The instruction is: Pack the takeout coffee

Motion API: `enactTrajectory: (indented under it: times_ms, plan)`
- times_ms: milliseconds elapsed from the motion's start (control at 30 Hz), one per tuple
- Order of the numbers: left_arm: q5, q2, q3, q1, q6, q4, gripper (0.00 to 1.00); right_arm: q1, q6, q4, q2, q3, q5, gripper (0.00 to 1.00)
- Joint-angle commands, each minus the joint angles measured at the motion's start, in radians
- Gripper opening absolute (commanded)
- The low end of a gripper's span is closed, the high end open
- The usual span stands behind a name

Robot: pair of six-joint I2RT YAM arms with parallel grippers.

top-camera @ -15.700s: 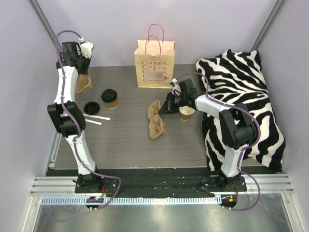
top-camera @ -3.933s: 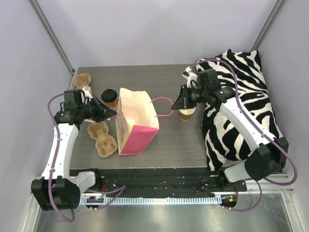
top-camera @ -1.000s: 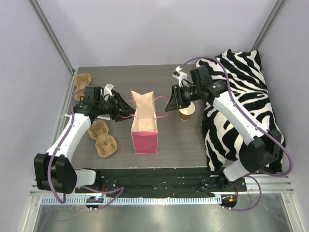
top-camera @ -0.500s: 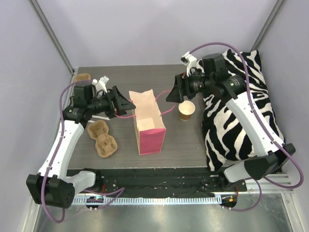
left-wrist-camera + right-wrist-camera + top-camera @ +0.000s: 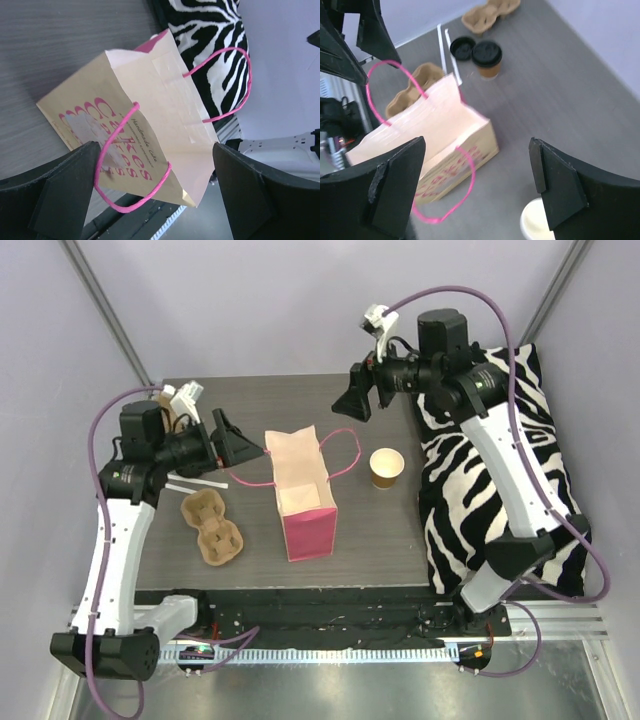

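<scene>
The paper bag point(image 5: 298, 485) stands upright on the table with its mouth open, and both pink handles hang free. My left gripper point(image 5: 232, 438) is open just left of the bag, gripping nothing; in the left wrist view the bag point(image 5: 150, 115) fills the space ahead of the gripper point(image 5: 157, 192). My right gripper point(image 5: 352, 402) hovers open above and right of the bag, also empty point(image 5: 477, 185). An open lidless coffee cup point(image 5: 387, 468) stands right of the bag. A lidded cup point(image 5: 487, 59) and a loose black lid point(image 5: 462, 48) sit left of the bag point(image 5: 435, 140).
A cardboard cup carrier point(image 5: 210, 527) lies left of the bag, and a second carrier point(image 5: 490, 12) is at the far left corner. Two white straws point(image 5: 447, 50) lie near the lids. A zebra-striped cushion point(image 5: 490, 470) covers the table's right side.
Both grippers have opened and let go of the bag's pink handles. The right arm has lifted up and back; the left gripper has drawn away to the left. The bag stays standing.
</scene>
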Motion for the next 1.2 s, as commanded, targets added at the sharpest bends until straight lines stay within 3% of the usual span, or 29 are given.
enactTrajectory:
  times_ms: [0,233,500,633,833,867,1133,1167]
  plan:
    - [0.117,-0.003,0.065,0.167,0.084,-0.043,1.00,0.047,-0.260,0.003,0.110,0.199,0.006,0.94]
    - [0.047,0.053,0.169,0.339,0.306,-0.293,1.00,0.201,-0.557,-0.153,0.256,0.296,0.124,0.97]
    - [0.043,0.179,0.202,0.520,0.571,-0.578,1.00,0.244,-0.596,-0.150,0.354,0.312,0.224,0.97]
    - [0.022,0.193,0.149,0.528,0.589,-0.546,1.00,0.247,-0.631,-0.150,0.396,0.328,0.224,0.94]
    - [-0.088,0.247,0.122,0.528,0.630,-0.505,1.00,0.248,-0.654,-0.180,0.420,0.323,0.204,0.74]
    - [-0.094,0.253,0.119,0.529,0.647,-0.498,1.00,0.250,-0.659,-0.183,0.422,0.320,0.199,0.66]
    - [-0.234,0.372,0.051,0.529,0.857,-0.425,1.00,0.258,-0.677,-0.196,0.431,0.320,0.182,0.33]
    - [-0.243,0.386,0.043,0.529,0.892,-0.408,1.00,0.258,-0.679,-0.198,0.428,0.316,0.182,0.23]
